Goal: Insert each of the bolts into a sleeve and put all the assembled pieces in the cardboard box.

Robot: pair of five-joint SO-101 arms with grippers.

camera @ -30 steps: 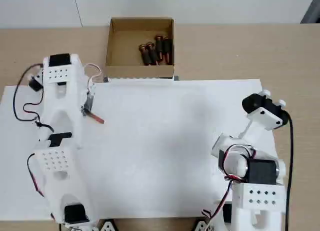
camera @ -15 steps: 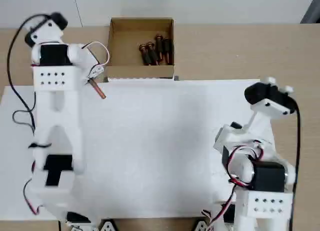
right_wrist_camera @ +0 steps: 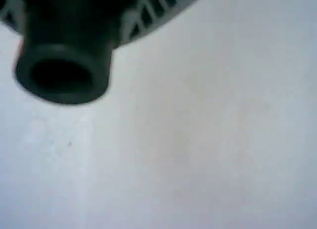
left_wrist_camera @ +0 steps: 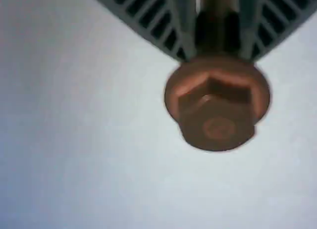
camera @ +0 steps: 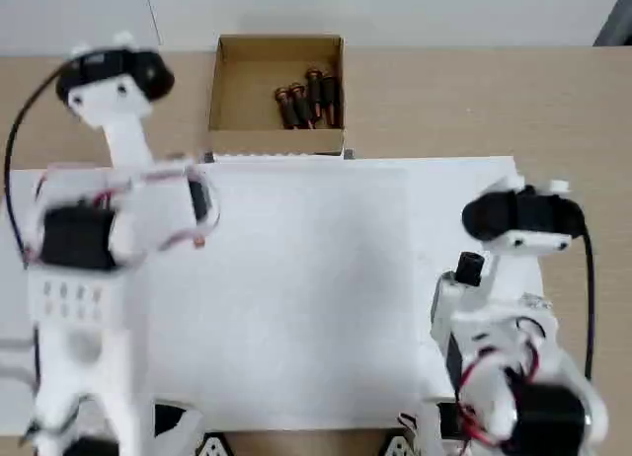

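A copper bolt (left_wrist_camera: 216, 102) with a hex head sticks out of my left gripper (left_wrist_camera: 216, 26), which is shut on its shank. In the high view that bolt's tip (camera: 200, 241) shows just under the left arm, over the white mat's left part. My right gripper (right_wrist_camera: 69, 13) is shut on a black sleeve (right_wrist_camera: 62, 73) whose hollow end faces the camera. From above, the sleeve (camera: 470, 268) hangs over the mat's right side. The cardboard box (camera: 229, 91) stands beyond the mat's far edge, and several assembled pieces (camera: 308, 99) lie in its right half.
A white mat (camera: 336, 288) covers the table between the two arms, with bare wood (camera: 444, 101) around it. Cables loop off the left arm near the table's left edge.
The left arm rose towards the box, then folded back, bringing the bolt lower over the mat's left part. The right arm shifted and the black sleeve came into sight from above.
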